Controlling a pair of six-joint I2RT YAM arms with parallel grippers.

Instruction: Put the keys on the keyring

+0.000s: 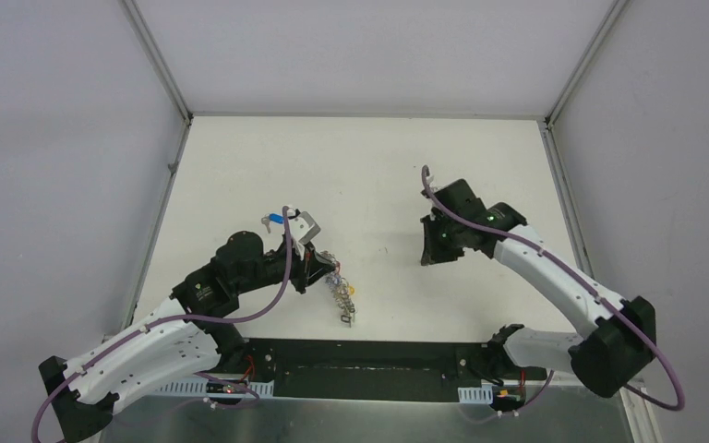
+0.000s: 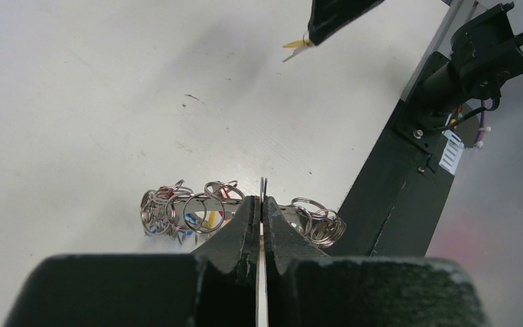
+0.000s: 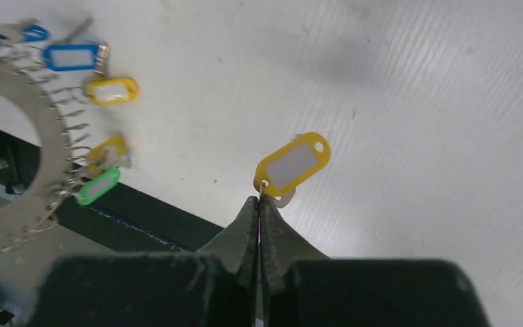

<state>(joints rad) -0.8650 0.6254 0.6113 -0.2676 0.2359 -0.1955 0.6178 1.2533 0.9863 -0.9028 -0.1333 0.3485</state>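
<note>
My left gripper (image 2: 263,201) is shut on the thin edge of the keyring (image 2: 197,212), a silvery band strung with several split rings and red, blue and yellow tags. It holds the ring well above the table near the front edge (image 1: 342,297). My right gripper (image 3: 259,199) is shut on the small ring of a key with a yellow tag (image 3: 294,162), which hangs above the table. In the right wrist view the keyring (image 3: 37,136) curves at the left with blue (image 3: 71,56), yellow (image 3: 112,90) and green (image 3: 99,185) tags. The two grippers are apart. A blue-tagged key (image 1: 274,220) lies beside the left wrist.
The black base rail (image 1: 369,355) runs along the table's near edge, in front of the keyring. The right arm's base (image 2: 480,58) stands at the rail's far end. White walls close the table (image 1: 369,166) at the back and both sides.
</note>
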